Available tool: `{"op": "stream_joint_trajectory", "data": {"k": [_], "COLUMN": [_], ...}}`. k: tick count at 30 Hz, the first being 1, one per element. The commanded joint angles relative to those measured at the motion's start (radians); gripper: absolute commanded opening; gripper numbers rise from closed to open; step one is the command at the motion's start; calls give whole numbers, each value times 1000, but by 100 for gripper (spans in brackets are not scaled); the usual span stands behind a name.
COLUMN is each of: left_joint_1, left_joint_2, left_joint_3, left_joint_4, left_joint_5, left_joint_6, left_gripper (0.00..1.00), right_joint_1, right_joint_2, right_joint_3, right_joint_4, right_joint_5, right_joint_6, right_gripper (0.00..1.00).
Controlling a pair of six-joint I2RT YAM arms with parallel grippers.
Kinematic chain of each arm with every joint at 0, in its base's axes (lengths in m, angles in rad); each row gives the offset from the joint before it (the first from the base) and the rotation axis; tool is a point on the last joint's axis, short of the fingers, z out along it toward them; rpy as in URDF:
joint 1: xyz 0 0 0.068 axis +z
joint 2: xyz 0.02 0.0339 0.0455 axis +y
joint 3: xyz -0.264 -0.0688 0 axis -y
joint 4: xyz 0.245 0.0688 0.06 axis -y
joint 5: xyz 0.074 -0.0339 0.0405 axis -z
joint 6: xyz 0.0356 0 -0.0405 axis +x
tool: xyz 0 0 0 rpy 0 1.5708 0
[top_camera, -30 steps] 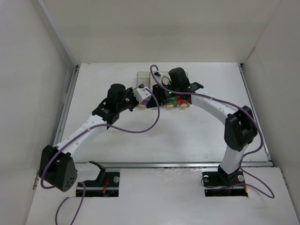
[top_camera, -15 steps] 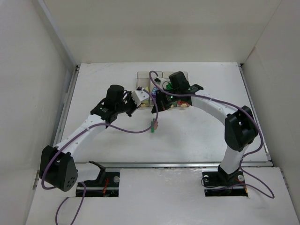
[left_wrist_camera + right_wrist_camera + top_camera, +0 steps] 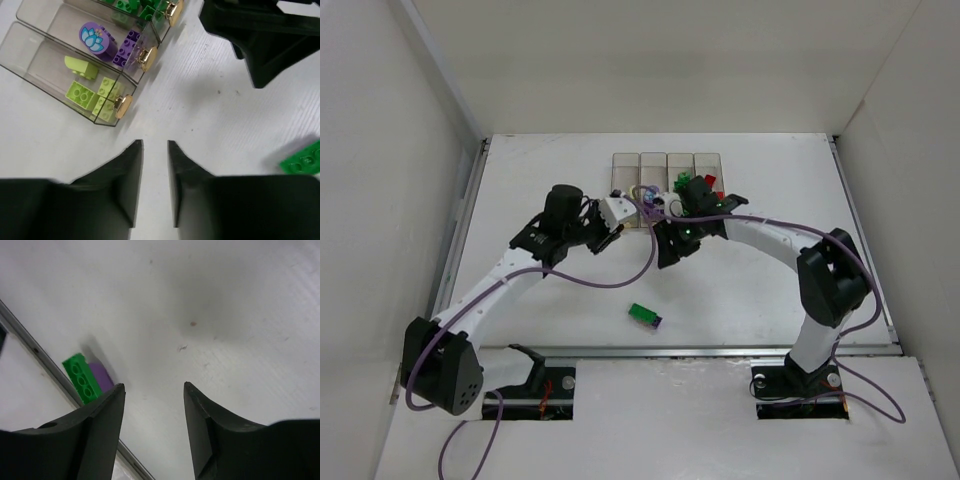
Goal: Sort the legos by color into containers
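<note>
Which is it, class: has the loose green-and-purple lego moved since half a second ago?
Yes. The green-and-purple lego moved away from the containers, toward the table's near edge.

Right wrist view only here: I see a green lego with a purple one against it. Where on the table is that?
Observer: In the top view that green and purple pair lies near the front edge of the table, roughly central left to right.
Operator: And the containers?
Observer: The containers stand in a row at the far middle, well apart from the pair.
Operator: Is the left gripper holding anything?
Observer: No. Its fingers are nearly together, nothing between them.
</note>
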Motion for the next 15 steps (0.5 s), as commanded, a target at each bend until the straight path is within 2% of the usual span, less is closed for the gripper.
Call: {"op": "stream_joint_trajectory", "data": {"k": [1, 4, 5, 7, 9, 12, 15], "left_joint_1": [0, 22, 22, 22, 22, 22, 22], "left_joint_2": [-55, -83, -92, -132, -184, -244, -325], "left_joint_3": [-10, -10, -33, -57, -103, -151, -189], "left_joint_4": [-18, -29, -38, -38, -15, 34, 94], "left_joint_5": [26, 3, -11, -57, -77, -122, -160], "left_joint_6": [-16, -69, -81, -102, -115, -138, -162], "left_gripper": [34, 60, 63, 66, 67, 69, 71], "right_joint_1": [85, 85, 85, 95, 142, 217, 227], "right_joint_2": [-56, -31, -31, -31, -49, -75, -76], "right_joint_3": [-23, -39, -39, -49, -49, -49, -49], "right_joint_4": [-79, -91, -100, -101, -101, -111, -145], "right_joint_5": [108, 74, 74, 74, 126, 194, 210], "right_joint_6": [-86, -51, -40, -18, -18, -44, -26], "right_gripper": [56, 58, 61, 72, 77, 80, 83]}}
